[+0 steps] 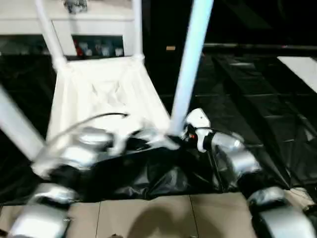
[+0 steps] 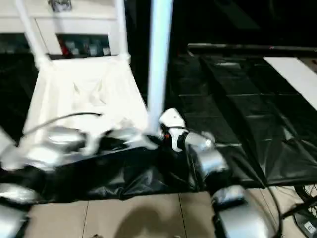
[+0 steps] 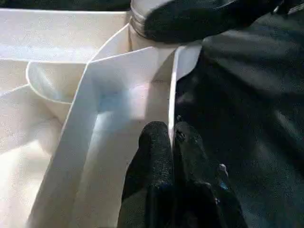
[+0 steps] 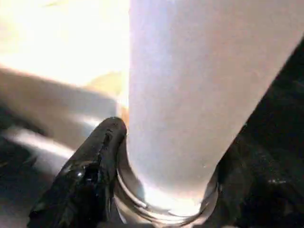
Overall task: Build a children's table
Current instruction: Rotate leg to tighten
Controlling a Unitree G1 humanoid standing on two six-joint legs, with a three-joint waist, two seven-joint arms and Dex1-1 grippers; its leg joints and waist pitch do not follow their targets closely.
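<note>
Both forearms reach forward over the black tabletop (image 1: 257, 119). Left pincer (image 3: 172, 142) pinched on the upturned children's table's (image 1: 99, 94) rim; right pincer (image 4: 156, 190) clasps the near leg's (image 1: 190, 64) base.

- Black drape (image 1: 257, 114) covers the frame's middle and right.
- Tiled floor (image 1: 163, 218) runs along the bottom edge.
- White cabinet (image 1: 89, 29) stands at upper left, small coloured items (image 1: 99, 49) inside.

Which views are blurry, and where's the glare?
Left eye view: left forearm smeared by motion blur, table top washed out. Right wrist view: leg soft and very close, bright glare in the corner beside it. Left wrist view: sharper, table rim clear.
</note>
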